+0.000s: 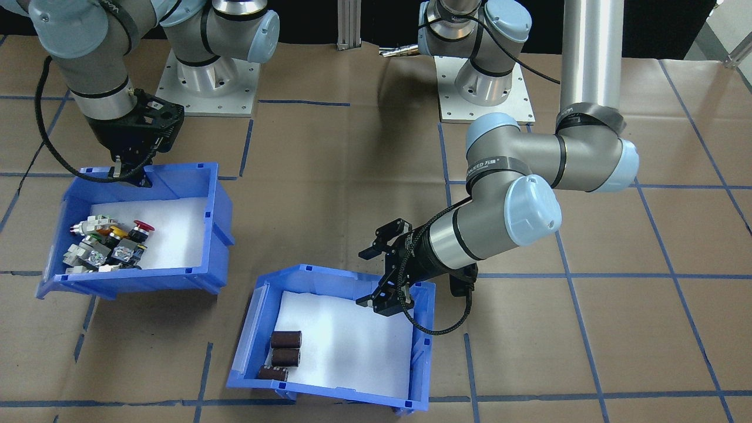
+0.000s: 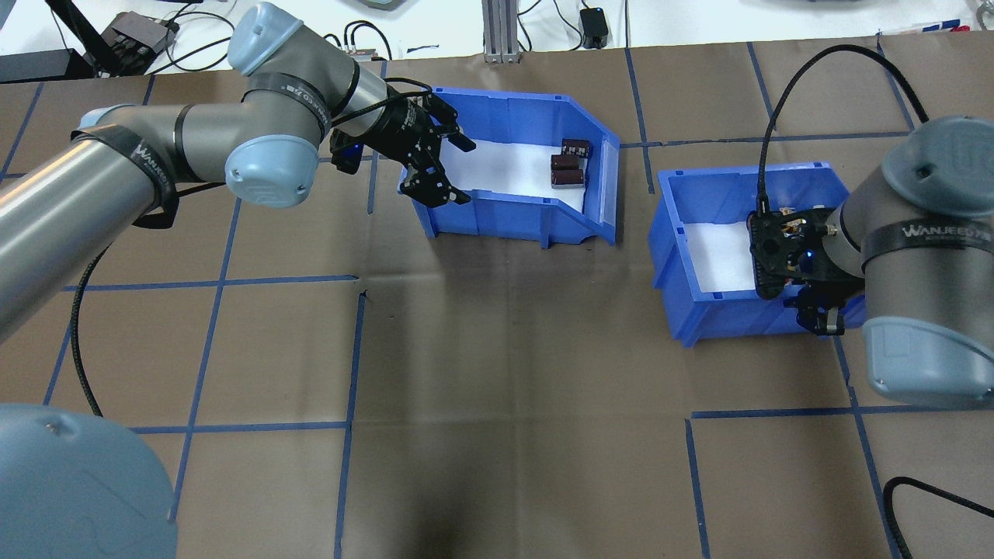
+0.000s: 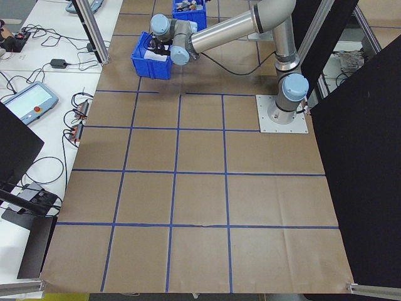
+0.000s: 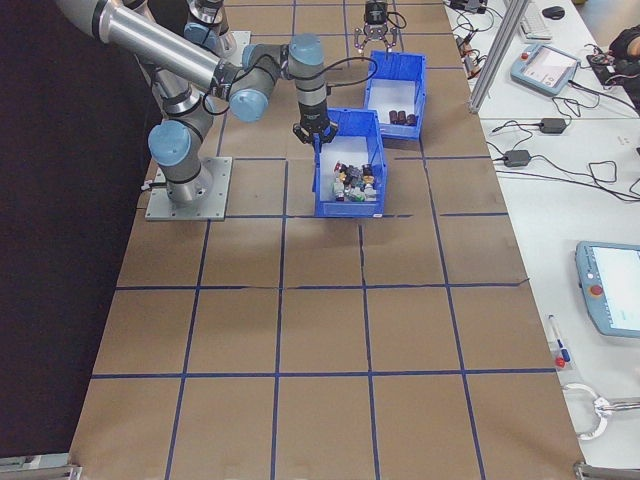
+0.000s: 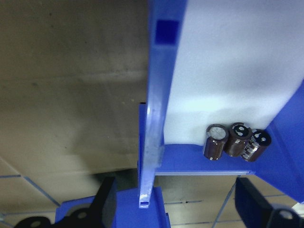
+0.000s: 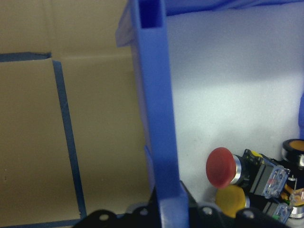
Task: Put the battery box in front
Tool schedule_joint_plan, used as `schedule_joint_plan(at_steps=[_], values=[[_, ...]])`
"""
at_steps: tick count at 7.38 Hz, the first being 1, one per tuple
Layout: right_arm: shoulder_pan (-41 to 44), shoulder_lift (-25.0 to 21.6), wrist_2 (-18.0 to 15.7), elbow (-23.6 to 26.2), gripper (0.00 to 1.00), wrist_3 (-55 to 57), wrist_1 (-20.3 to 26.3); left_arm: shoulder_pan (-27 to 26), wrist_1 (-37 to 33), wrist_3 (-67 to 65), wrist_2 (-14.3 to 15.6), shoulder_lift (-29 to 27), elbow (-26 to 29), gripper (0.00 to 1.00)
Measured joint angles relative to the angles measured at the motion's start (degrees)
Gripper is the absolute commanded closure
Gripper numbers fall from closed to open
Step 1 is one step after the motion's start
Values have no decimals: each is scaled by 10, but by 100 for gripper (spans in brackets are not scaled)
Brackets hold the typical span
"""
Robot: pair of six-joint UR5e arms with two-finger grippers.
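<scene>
Battery box: blue plastic open-top storage bin with a sloped cut-away end and white foam liner (image 1: 352, 329); it sits on the brown paper-covered table with blue tape grid lines (image 1: 617, 341), close to the table edge opposite the robot bases, roughly midway along that edge.
Cells: three small dark brown cylindrical cells (image 1: 283, 355) lie side by side on the foam, against the bin's low cut-away end.
Left gripper: black two-finger gripper (image 1: 376, 276) hangs at the bin's long side wall, facing the robot bases; its jaws are spread wide, one on each side of the wall, and in the left wrist view the wall stands in the gap without either finger pressing it.
Left arm: grey and pale blue arm (image 1: 529, 176) reaches from its base plate down to the bin.
Switch bin: second blue plastic open-top bin with white foam liner (image 1: 170, 235) stands nearer the robot bases, well apart from the battery box, toward the robot's right.
Switches: colourful push-button switches (image 1: 111, 244), one with a red mushroom head, are heaped at that bin's low end.
Right gripper: black two-finger gripper (image 1: 132, 170) straddles the long side wall of the switch bin; the wrist view shows the wall between the fingers, which pinch it.
</scene>
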Motion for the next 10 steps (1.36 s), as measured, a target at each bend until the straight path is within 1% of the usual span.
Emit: schedule_joint_plan(at_steps=[1, 2, 3, 4, 5, 7, 8, 9, 10], values=[[2, -22, 2, 19, 100, 6, 1, 10, -58, 100, 47, 20, 13, 10], [5, -41, 4, 44, 100, 17, 1, 22, -128, 225, 101, 38, 29, 0], [9, -62, 5, 68, 100, 29, 0, 34, -190, 347, 153, 57, 41, 0], [20, -82, 5, 82, 100, 39, 0, 47, -236, 471, 206, 79, 49, 0], [39, -92, 5, 87, 100, 53, 0, 55, -262, 580, 242, 103, 52, 0], [89, -95, 4, 87, 100, 96, -1, 60, -282, 791, 273, 156, 53, 0], [114, -94, 2, 83, 100, 121, -1, 60, -282, 861, 295, 172, 53, 0], [141, -90, 1, 75, 100, 148, -1, 60, -279, 890, 323, 183, 50, 0], [173, -77, -1, 62, 100, 182, -1, 60, -277, 900, 343, 196, 45, 0]])
